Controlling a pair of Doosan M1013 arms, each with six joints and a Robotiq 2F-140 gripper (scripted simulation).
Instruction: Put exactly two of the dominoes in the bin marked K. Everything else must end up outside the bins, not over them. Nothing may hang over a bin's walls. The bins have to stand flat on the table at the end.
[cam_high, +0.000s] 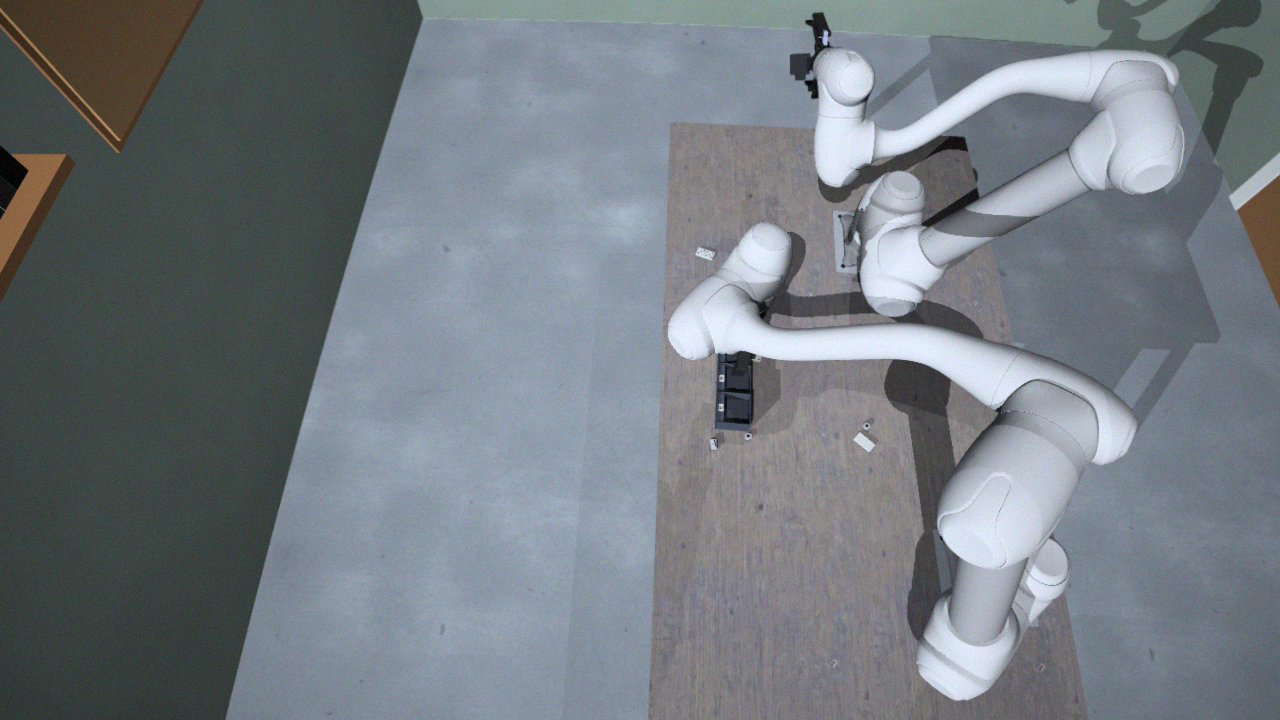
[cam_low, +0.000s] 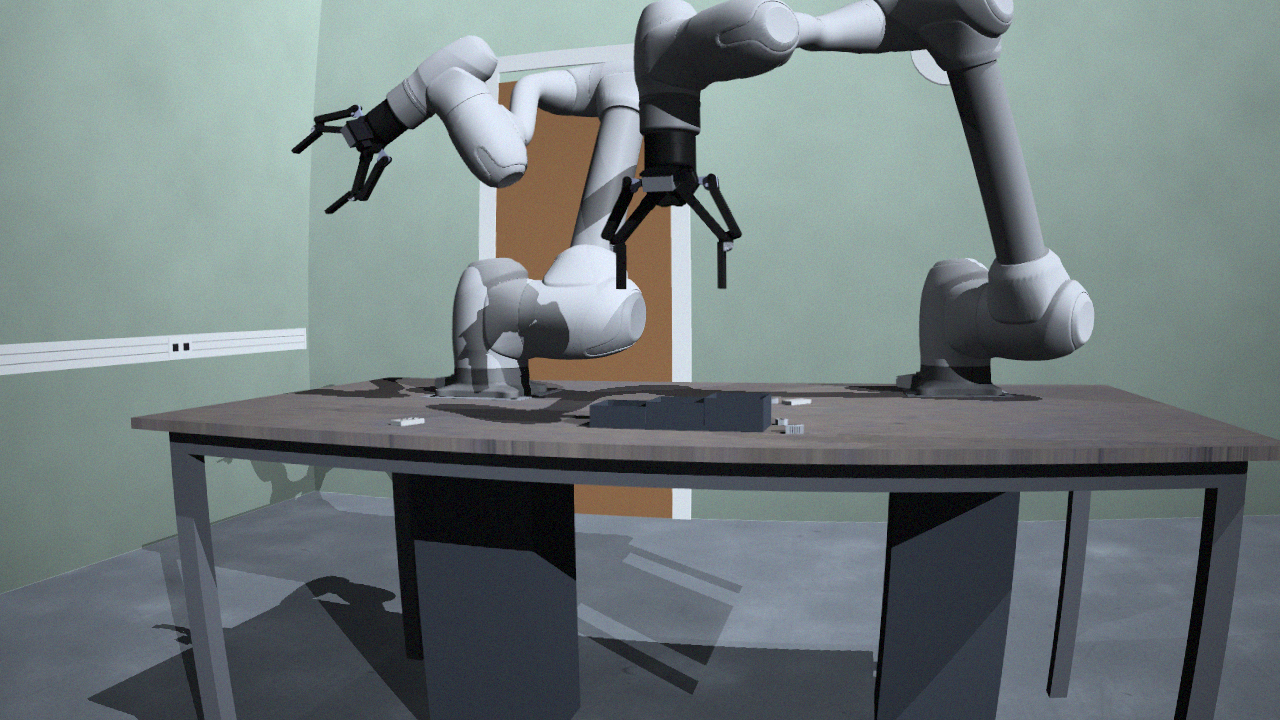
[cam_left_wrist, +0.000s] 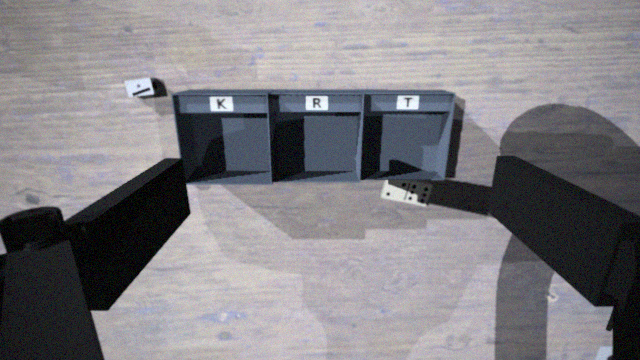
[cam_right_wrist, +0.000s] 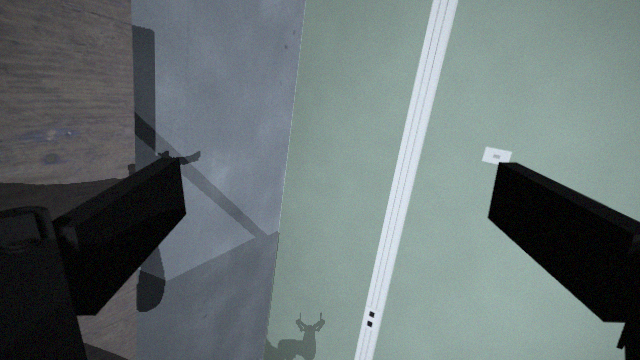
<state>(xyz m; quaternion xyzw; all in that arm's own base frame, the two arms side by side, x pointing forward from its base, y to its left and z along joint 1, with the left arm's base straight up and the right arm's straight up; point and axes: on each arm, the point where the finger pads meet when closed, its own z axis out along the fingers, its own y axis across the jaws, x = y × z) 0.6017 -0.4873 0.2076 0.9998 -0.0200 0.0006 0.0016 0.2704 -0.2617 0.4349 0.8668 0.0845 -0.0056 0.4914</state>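
The domino (cam_high: 757, 359) (cam_left_wrist: 406, 193) lying flat just beside bin T (cam_high: 723, 357) (cam_low: 617, 416) (cam_left_wrist: 449, 145) should prove light, rigid and slick, best pinched mid-length across its narrow sides by the left tool (cam_high: 751, 336) (cam_low: 671, 286) (cam_left_wrist: 339, 185), spread wide and empty like the right tool (cam_high: 816, 55) (cam_low: 312, 180) (cam_right_wrist: 338, 188).

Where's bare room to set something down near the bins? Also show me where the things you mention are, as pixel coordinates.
Between the bins (cam_high: 733, 428) (cam_low: 680, 413) (cam_left_wrist: 270, 137) and the white tile (cam_high: 864, 441) (cam_low: 796, 402). It's crowded at the K end, beside the small white block (cam_high: 713, 443) (cam_low: 793, 429) (cam_left_wrist: 138, 87), and at T, where a domino (cam_high: 757, 359) (cam_left_wrist: 400, 193) lies below the left gripper (cam_high: 751, 335) (cam_low: 671, 286) (cam_left_wrist: 339, 185).
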